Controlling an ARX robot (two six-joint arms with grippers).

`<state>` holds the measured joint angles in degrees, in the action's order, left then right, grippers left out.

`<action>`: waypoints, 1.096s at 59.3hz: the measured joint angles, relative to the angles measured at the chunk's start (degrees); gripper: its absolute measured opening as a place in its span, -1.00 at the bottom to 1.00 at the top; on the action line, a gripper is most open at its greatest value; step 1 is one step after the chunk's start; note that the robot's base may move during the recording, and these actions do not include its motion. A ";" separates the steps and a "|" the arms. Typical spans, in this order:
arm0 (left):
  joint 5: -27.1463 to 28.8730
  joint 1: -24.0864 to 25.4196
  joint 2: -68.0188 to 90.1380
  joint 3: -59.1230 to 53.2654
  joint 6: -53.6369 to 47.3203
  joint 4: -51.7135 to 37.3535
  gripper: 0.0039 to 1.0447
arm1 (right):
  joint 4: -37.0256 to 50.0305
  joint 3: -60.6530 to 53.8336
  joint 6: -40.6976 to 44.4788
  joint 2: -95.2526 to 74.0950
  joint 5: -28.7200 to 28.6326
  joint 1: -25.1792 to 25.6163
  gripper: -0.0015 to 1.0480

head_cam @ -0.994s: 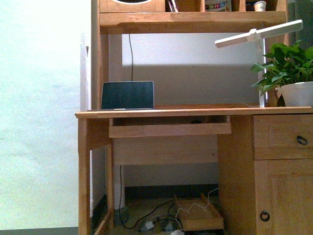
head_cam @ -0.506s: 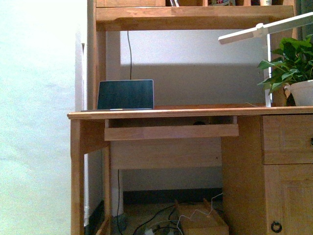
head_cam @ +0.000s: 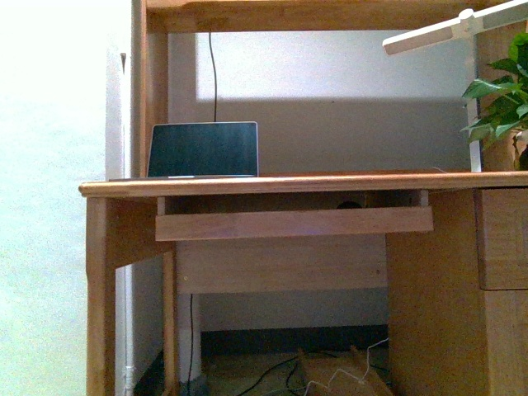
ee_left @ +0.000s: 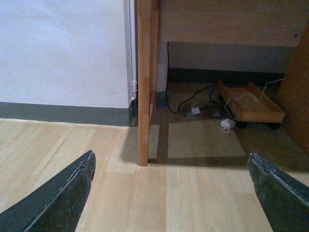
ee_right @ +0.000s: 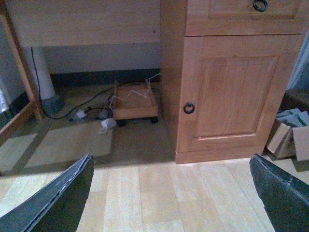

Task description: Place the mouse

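Two grippers serve this rig, and both are empty. The left gripper point(ee_left: 170, 159) has its fingers spread wide, with only plank floor point(ee_left: 203, 193) showing between them. The right gripper point(ee_right: 171, 159) is likewise spread wide and grips nothing. Both hang low: the left wrist camera looks past the desk leg point(ee_left: 145, 96) into the knee space, and the right wrist camera faces the cabinet door point(ee_right: 236, 92) with its ring pull. Neither arm appears in the front view. There the desk point(head_cam: 289, 183) fills the frame, with the keyboard tray point(head_cam: 293, 223) hung just beneath the top. The mouse point(head_cam: 351, 204) appears to be the small dark dome at about 3 o'clock from frame centre. It lies on the tray in the narrow gap under the top, at 4 o'clock from the laptop point(head_cam: 203, 150) and well apart from it. It is too small to confirm in detail. The step in hand is judged to be the approach, with pickup not yet begun. Raise one arm to tray height before reaching; the right arm looks the nearer. Enter level, since clearance between tray and top is slim. Bracket the mouse across its narrow sides, then close gently, because the smooth domed shell is likely to slip if pinched high. Withdraw straight out before lifting.
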<state>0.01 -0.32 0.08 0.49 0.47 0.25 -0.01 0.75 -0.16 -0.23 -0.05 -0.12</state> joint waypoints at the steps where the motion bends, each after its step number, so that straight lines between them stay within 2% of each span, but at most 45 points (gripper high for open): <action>1: 0.00 0.00 0.00 0.00 0.00 0.00 0.86 | 0.00 0.00 0.00 0.00 0.02 0.00 0.86; 65: 0.00 0.00 -0.04 0.00 -0.02 0.00 0.86 | -0.02 0.00 -0.02 0.02 0.04 0.00 0.86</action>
<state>0.01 -0.32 0.03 0.49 0.45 0.25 -0.03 0.75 -0.19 -0.21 -0.01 -0.12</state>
